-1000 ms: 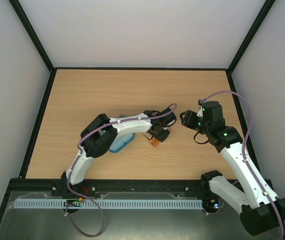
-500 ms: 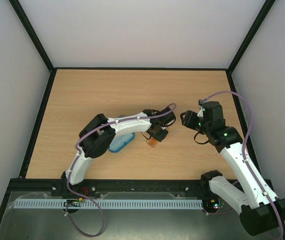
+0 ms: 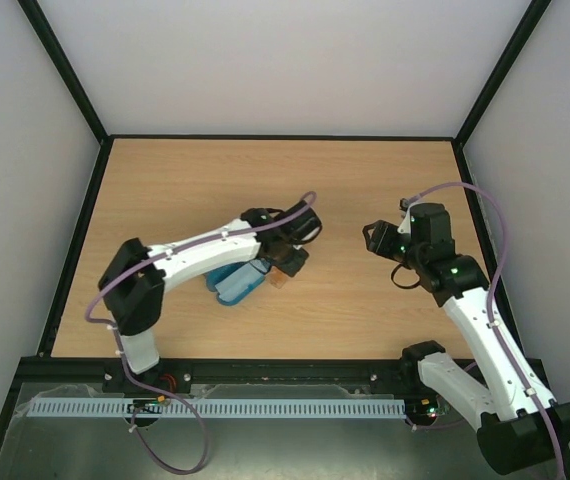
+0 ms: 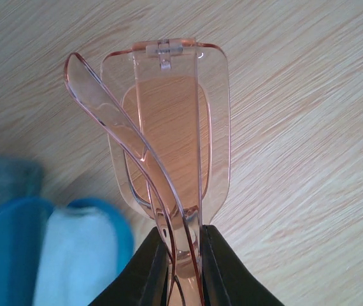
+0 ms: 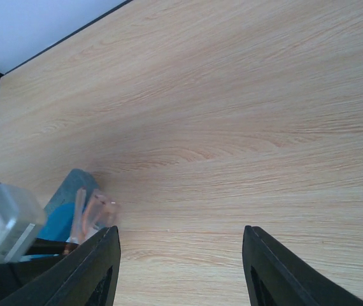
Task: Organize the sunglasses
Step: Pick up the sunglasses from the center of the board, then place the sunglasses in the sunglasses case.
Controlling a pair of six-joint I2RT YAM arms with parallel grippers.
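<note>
Top external: left gripper point(image 3: 285, 262) holds the orange translucent thin-framed sunglasses point(image 3: 281, 279) just beside the blue oblong case point(image 3: 237, 285); right gripper point(image 3: 373, 238) is well apart.
Left wrist: narrow fingers point(image 4: 149, 275) pinch the folded sunglasses above the wooden table point(image 4: 309, 95).
Right wrist: fingers point(image 5: 99, 274) are wide and empty.
Step, as judged: stowing. Next move: align the sunglasses over the case and lower them.

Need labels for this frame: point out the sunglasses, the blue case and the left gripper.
sunglasses point(image 4: 169, 127): left wrist view, middle of the folded pair.
blue case point(image 3: 237, 286): top view, its middle.
left gripper point(image 4: 183, 242): left wrist view, between the fingertips.
</note>
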